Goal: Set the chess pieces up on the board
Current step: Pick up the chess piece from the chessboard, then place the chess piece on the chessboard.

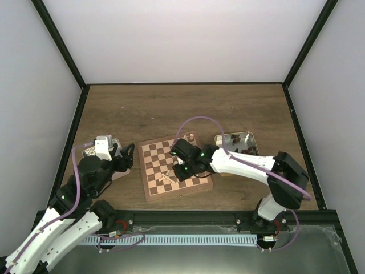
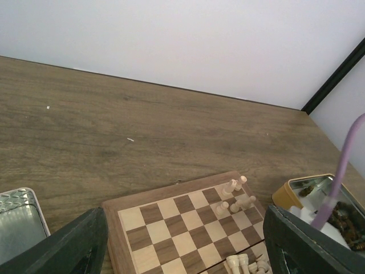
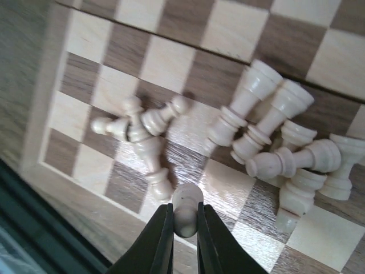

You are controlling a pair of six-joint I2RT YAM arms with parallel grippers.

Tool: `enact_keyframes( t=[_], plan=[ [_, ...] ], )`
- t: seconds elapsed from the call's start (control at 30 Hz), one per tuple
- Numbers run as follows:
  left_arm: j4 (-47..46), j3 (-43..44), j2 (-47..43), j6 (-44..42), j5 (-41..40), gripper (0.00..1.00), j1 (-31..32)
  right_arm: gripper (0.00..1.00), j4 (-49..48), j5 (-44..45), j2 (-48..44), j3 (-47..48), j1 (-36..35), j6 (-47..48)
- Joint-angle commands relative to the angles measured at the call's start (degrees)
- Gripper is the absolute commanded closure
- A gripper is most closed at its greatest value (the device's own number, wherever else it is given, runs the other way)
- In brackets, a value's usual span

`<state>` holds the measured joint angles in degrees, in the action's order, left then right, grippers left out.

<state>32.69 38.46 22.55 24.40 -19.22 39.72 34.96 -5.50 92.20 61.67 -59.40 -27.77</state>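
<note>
The board lies mid-table between the arms. Cream chess pieces lie tumbled near its front edge. In the right wrist view my right gripper is shut on one cream pawn, just above a square by the board's rim. Fallen pawns lie just beyond it and larger pieces are heaped to the right. My left gripper hovers open and empty at the board's left side. In its own view the dark fingers frame the board, where a few cream pieces sit at the far corner.
A silver tin holding dark brown pieces stands right of the board, also in the left wrist view as the tin. A second silver tin lies left of the board, under the left arm. Black frame rails edge the table.
</note>
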Motion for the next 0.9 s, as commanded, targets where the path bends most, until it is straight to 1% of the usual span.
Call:
enact_keyframes(
  t=[0.0, 0.1, 0.17, 0.23, 0.4, 0.53, 0.87],
  plan=[
    [-0.66, -0.28, -0.36, 0.03, -0.27, 0.24, -0.28, 0.88, -2.89, -1.19, -3.64, 2.64, -0.35, 1.8],
    [-0.58, -0.23, -0.56, 0.03, -0.34, 0.24, -0.32, 0.87, -2.92, 4.36, -2.24, 5.22, -0.33, 1.17],
    [-0.6, -0.22, -0.8, 0.1, -0.41, 0.24, -0.35, 0.86, -1.47, 10.73, 0.66, 8.72, -0.26, 0.42],
    [-0.56, -0.29, -1.05, 0.12, -0.57, 0.24, -0.32, 0.86, 0.22, 14.53, 5.12, 12.43, -0.07, -0.02],
    [-0.48, -0.25, -1.78, 0.19, -0.91, 0.24, -0.27, 0.87, 2.54, 20.21, 13.7, 20.06, 1.32, -0.48],
    [-0.37, -0.23, -1.84, 0.2, -1.08, 0.24, -0.29, 0.87, 2.33, 20.41, 17.34, 22.83, 3.35, -0.43],
    [-0.47, -0.27, -1.74, 0.12, -0.95, 0.24, -0.3, 0.87, 0.29, 19.95, 20.08, 24.07, 5.93, 0.24]
  ],
)
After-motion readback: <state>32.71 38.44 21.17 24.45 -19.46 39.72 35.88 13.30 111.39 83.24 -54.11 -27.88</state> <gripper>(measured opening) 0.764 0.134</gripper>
